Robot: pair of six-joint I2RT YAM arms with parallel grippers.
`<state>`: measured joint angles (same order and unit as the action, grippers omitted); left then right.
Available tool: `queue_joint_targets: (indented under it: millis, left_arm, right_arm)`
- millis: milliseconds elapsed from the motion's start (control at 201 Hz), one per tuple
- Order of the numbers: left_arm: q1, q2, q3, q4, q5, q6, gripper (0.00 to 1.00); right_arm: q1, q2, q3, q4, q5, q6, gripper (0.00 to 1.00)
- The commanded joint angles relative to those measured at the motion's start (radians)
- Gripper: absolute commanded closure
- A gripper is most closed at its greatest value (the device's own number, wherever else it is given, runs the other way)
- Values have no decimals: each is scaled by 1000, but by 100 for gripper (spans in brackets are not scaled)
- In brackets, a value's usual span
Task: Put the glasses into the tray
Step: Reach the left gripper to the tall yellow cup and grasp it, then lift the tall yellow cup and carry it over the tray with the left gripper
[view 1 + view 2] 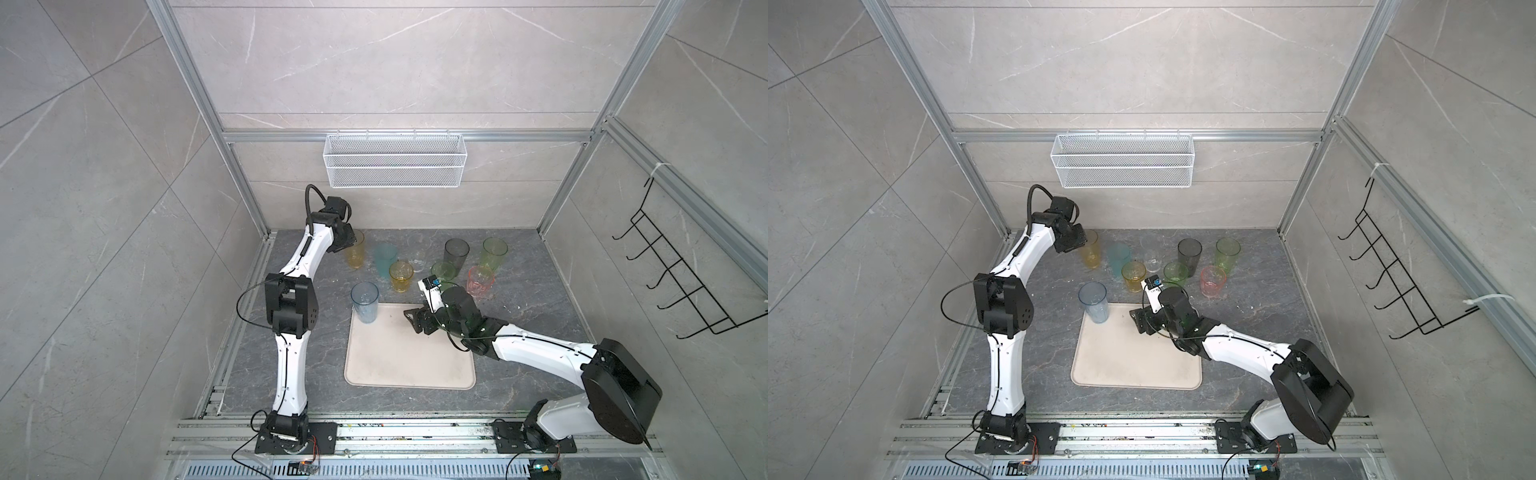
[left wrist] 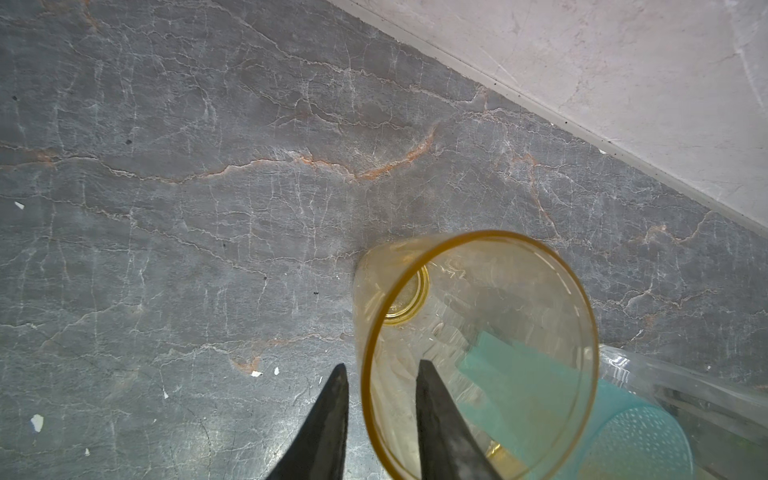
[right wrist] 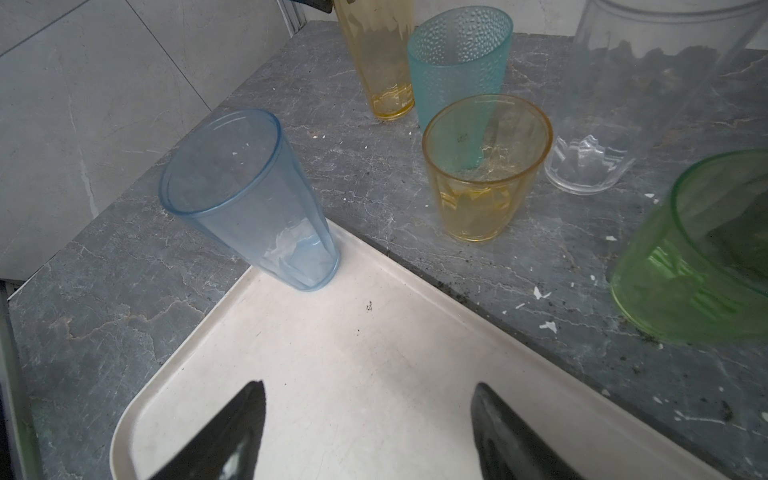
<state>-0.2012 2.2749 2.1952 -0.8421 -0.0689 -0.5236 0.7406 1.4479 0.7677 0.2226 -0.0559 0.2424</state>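
Your dark grey stone table (image 1: 519,299) carries the cream tray (image 1: 409,365) at its centre. The tall blue tumbler (image 1: 365,303) stands upright in the tray's 11 o'clock corner, its base inside the rim. Your right gripper (image 1: 411,320) hangs over the tray's 1 o'clock corner with its fingers wide apart and nothing between them (the right wrist view shows only bare tray under them). Your left gripper (image 2: 381,365) is up at the table's 11 o'clock, at the tall amber tumbler (image 1: 357,255). One finger is inside the rim and the other outside, a narrow way apart, and you cannot tell whether they press on the wall. The other seven stand on the table beyond the tray's 12 o'clock edge. The teal tumbler (image 1: 385,259) is just at 3 o'clock of the tall amber one, and the short amber tumbler (image 1: 401,276) is at the teal one's 5 o'clock. The clear tumbler (image 1: 1153,259) is just beside both. Toward 1 o'clock are the grey tumbler (image 1: 456,255) and the tall green tumbler (image 1: 493,253), with the short green tumbler (image 1: 442,271) and the pink tumbler (image 1: 480,282) at their 6 o'clock.
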Motion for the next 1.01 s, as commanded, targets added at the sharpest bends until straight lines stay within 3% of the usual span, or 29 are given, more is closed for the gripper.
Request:
queue_joint_targets:
  millis: [0,607,1001]
  left_arm:
    - [9,1,32,-8,9,7,73]
    - [11,-27,22,-24,-1,14,91]
    - [16,-157,-43,-51,-70,37,100]
  right_arm:
    - [7,17,26,-22,5,0,21]
    - [11,22,34,-30,10,-2,21]
    - [14,24,36,-32,13,-3,21]
